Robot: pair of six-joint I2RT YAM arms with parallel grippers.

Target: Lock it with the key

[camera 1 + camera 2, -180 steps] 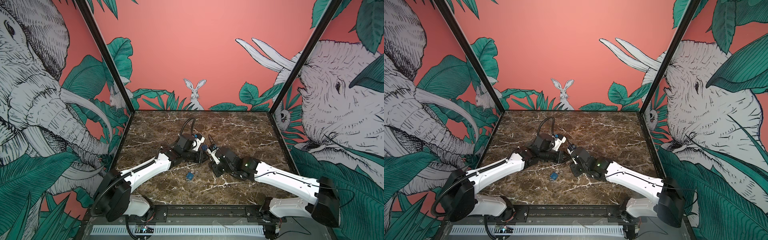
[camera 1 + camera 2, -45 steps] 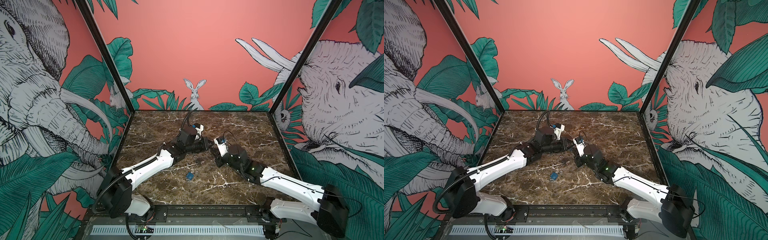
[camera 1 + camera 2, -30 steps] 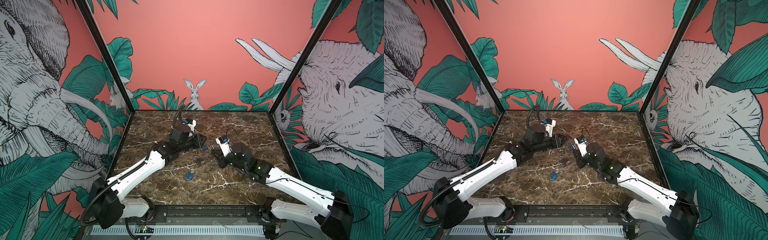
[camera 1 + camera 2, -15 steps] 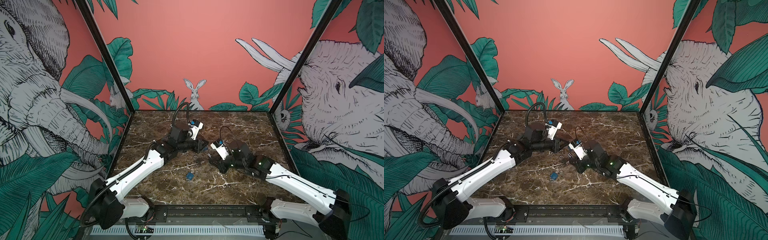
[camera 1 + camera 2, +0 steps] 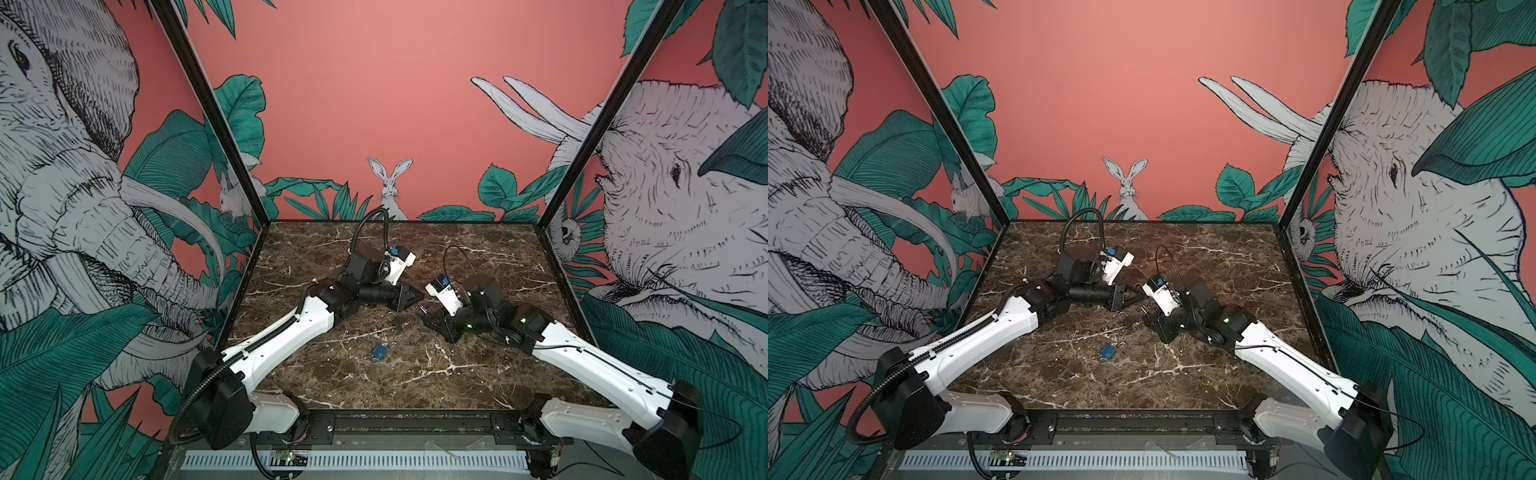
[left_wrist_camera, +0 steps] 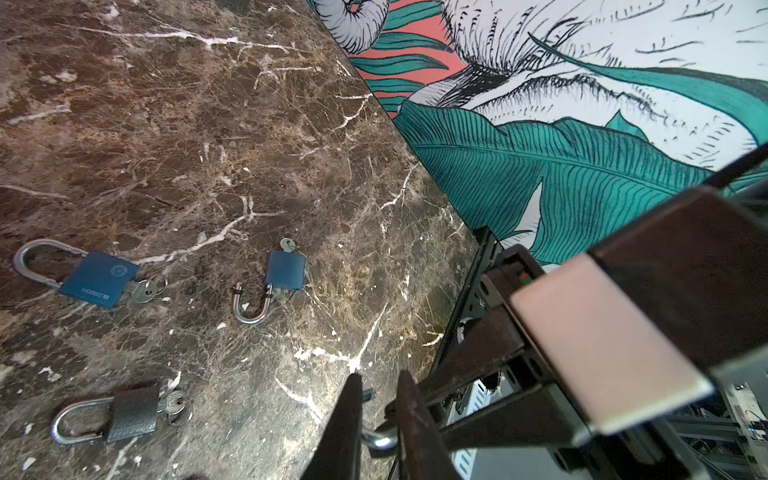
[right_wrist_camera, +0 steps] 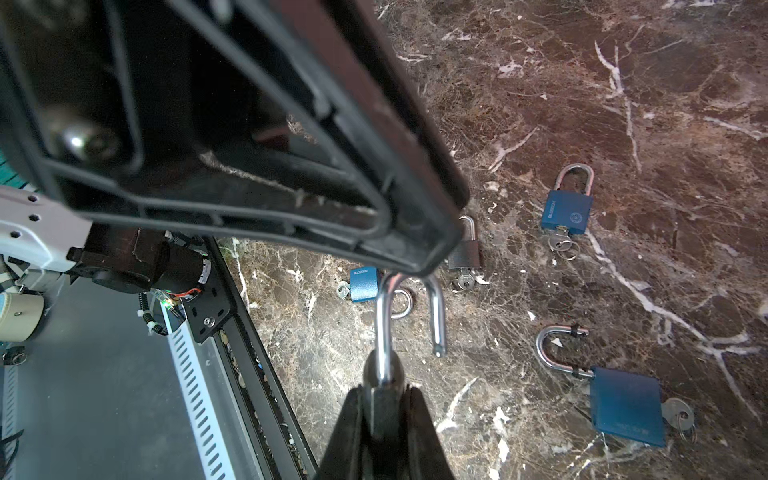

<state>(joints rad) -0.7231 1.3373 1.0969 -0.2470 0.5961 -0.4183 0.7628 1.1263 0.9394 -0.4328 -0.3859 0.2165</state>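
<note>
In both top views the two arms meet just below the middle of the frame, over the brown marble table [image 5: 478, 257]. The right gripper [image 7: 384, 390] is clamped on the body of a padlock [image 7: 382, 411], whose silver shackle [image 7: 384, 316] stands swung open with one leg free. The left gripper [image 6: 379, 386] extends in from the left of the top views. Its fingers [image 6: 415, 428] stand a little apart near the bend of that shackle, not pinching it. The right wrist view shows one black finger lying over the top of the bend. Whether a key sits in the held padlock cannot be told, as its keyhole end is hidden between the right gripper's fingers.

Other padlocks lie flat on the table. In a top view a black padlock [image 5: 395, 320] lies just below the two grippers. A small blue padlock [image 5: 379, 351] lies lower still, toward the front edge and apart from both arms. The wrist views show two more. A closed blue padlock [image 6: 99, 278] has a ringed key in its keyhole, and an open blue padlock [image 6: 284, 270] also has a key in it. The black padlock carries a ringed key too.
</note>
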